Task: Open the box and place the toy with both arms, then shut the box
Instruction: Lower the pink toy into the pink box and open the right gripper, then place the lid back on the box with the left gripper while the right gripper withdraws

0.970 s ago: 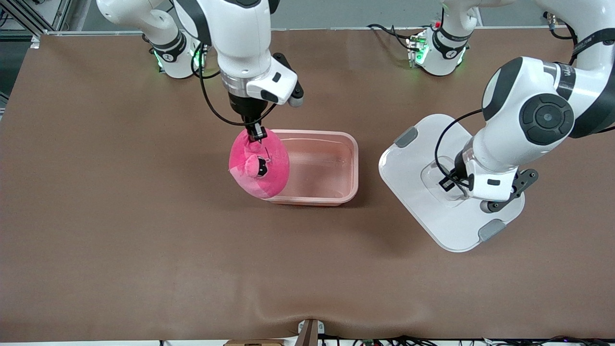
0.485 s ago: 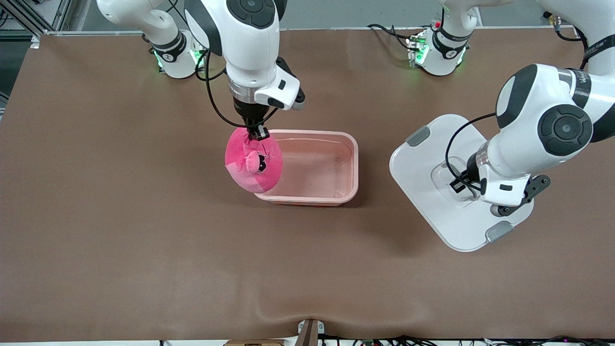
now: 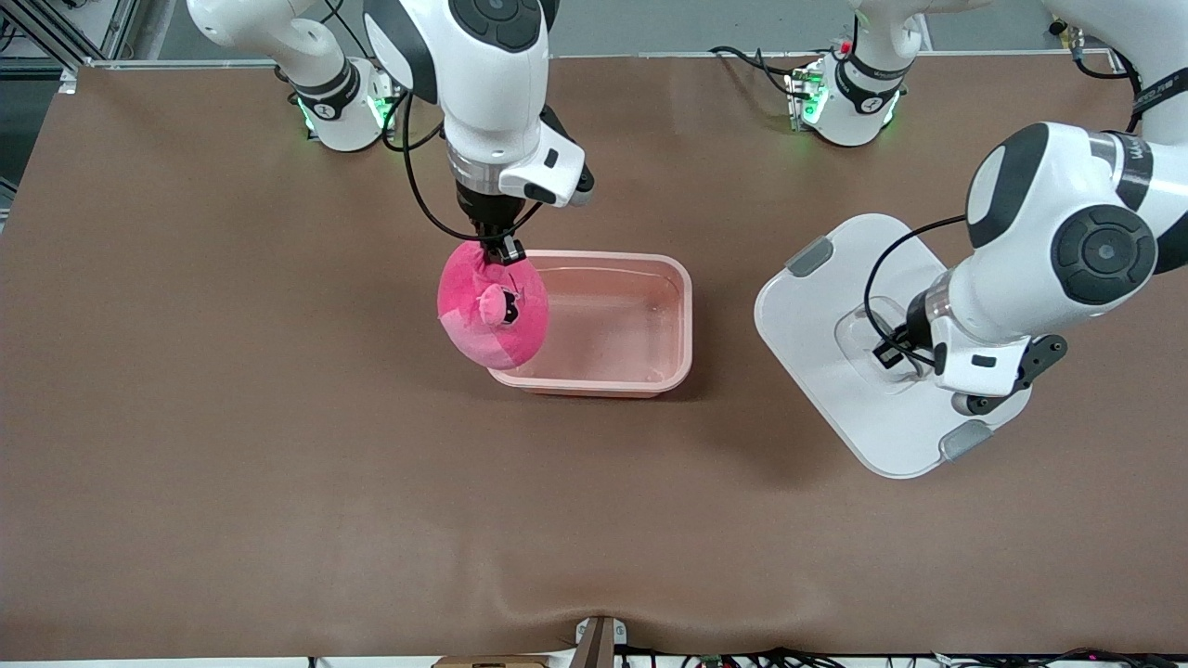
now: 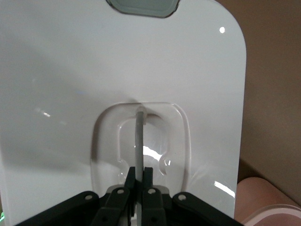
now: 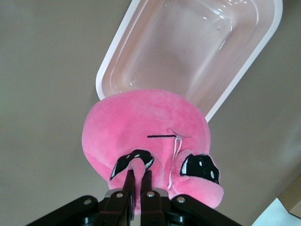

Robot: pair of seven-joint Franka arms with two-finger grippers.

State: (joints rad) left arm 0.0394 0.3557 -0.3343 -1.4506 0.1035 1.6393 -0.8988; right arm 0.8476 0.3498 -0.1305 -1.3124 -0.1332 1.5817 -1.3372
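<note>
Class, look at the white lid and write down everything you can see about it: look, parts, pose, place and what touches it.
The lid is a white, glossy, rounded-rectangular plastic panel with a clear recessed centre handle and two grey clips at its ends. It is off the pink box base and is held toward the left arm's end of the table, turned at an angle. The left gripper is shut on the thin upright handle bar. The lid is lifted off the table.

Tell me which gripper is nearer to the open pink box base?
Right. The right gripper, shut on the toy, is over the base's edge; the left gripper holds the lid toward the left arm's end of the table.
</note>
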